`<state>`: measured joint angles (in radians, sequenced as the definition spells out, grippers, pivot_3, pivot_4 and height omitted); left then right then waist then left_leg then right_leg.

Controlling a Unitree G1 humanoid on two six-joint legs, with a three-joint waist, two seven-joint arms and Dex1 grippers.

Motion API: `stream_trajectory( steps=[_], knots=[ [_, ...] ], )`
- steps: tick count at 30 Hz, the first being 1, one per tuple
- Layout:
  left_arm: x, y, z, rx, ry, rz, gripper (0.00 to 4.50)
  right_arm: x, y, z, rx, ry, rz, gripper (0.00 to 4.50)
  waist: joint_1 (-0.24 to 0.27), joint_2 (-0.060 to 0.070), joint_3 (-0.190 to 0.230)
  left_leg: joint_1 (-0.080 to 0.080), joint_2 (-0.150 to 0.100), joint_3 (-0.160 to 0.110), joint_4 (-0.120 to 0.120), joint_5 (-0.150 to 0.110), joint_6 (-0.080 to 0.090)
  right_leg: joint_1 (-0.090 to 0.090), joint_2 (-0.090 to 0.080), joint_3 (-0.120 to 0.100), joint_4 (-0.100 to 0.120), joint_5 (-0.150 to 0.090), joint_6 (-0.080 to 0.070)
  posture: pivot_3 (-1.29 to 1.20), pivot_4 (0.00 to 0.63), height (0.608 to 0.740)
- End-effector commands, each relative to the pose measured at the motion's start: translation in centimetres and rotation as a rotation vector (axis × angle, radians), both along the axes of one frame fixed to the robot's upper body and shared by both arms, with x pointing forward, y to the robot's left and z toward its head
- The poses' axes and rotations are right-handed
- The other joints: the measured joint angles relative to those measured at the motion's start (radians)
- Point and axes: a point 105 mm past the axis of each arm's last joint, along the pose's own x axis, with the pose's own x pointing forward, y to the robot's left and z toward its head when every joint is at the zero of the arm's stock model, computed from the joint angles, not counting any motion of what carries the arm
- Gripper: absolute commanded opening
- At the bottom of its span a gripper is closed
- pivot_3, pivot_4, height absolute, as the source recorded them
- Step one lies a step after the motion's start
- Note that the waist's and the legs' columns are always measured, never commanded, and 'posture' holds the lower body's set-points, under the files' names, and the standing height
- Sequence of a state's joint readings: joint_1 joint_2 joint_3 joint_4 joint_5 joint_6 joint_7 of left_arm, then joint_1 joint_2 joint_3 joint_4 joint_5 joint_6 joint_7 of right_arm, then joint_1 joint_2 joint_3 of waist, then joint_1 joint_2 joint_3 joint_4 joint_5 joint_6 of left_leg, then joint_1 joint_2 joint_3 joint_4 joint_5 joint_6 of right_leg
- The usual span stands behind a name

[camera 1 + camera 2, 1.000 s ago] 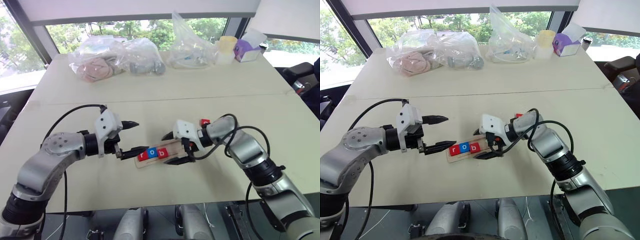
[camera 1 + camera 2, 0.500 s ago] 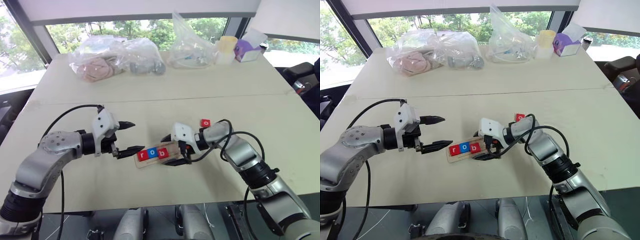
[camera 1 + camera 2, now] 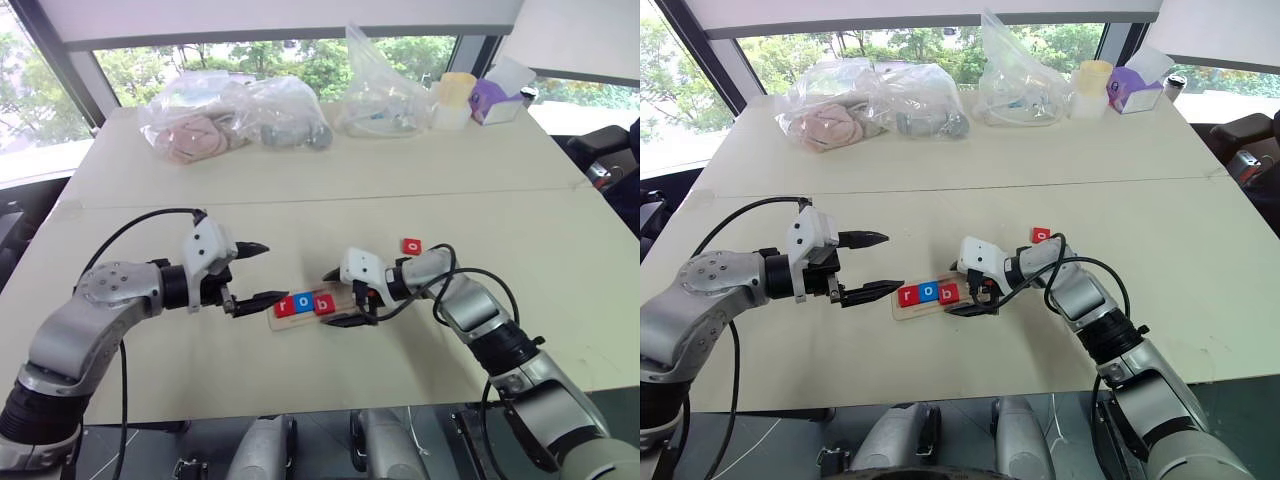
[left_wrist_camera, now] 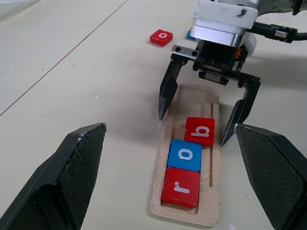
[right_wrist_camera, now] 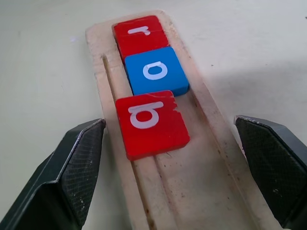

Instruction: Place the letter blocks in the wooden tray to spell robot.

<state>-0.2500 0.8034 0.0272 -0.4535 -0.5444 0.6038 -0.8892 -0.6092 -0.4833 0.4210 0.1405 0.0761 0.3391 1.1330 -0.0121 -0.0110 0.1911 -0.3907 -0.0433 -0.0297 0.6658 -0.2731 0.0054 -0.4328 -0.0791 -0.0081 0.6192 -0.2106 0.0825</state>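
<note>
Straddling the tray point(image 4: 211, 103) at frame centre, the right claw point(image 4: 209, 115) is gaping empty around the skewed b point(image 4: 200, 131), likely to square it. Left claw point(image 3: 254, 272) is waiting open, empty. Spare o point(image 3: 411, 246) is lying on the worktop point(image 3: 300, 190), upper right.
</note>
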Motion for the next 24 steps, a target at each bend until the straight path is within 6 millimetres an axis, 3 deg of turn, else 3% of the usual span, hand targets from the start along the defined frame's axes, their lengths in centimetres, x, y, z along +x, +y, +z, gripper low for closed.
stream_trajectory(
  steps=[1,11,24],
  knots=[
    [-0.2,-0.1,1.2,-0.006,-0.055,-0.009,4.5,0.4,0.0,1.1,0.012,-0.024,0.003,4.41,0.0,0.0,0.0,0.0,0.0,0.0,0.0,0.0,0.0,0.0,0.0,0.0,0.0,0.0,0.0,0.0,0.15,0.725],
    [-0.2,-0.2,1.1,-0.009,-0.057,-0.008,4.5,-0.2,0.3,2.6,0.058,0.049,0.026,4.41,0.0,0.0,0.0,0.0,0.0,0.0,0.0,0.0,0.0,0.0,0.0,0.0,0.0,0.0,0.0,0.0,0.15,0.725],
    [-0.2,-0.3,1.1,-0.011,-0.057,-0.013,4.5,0.2,0.6,2.3,0.059,0.032,0.004,4.41,0.0,0.0,0.0,0.0,0.0,0.0,0.0,0.0,0.0,0.0,0.0,0.0,0.0,0.0,0.0,0.0,0.15,0.725]
  ],
)
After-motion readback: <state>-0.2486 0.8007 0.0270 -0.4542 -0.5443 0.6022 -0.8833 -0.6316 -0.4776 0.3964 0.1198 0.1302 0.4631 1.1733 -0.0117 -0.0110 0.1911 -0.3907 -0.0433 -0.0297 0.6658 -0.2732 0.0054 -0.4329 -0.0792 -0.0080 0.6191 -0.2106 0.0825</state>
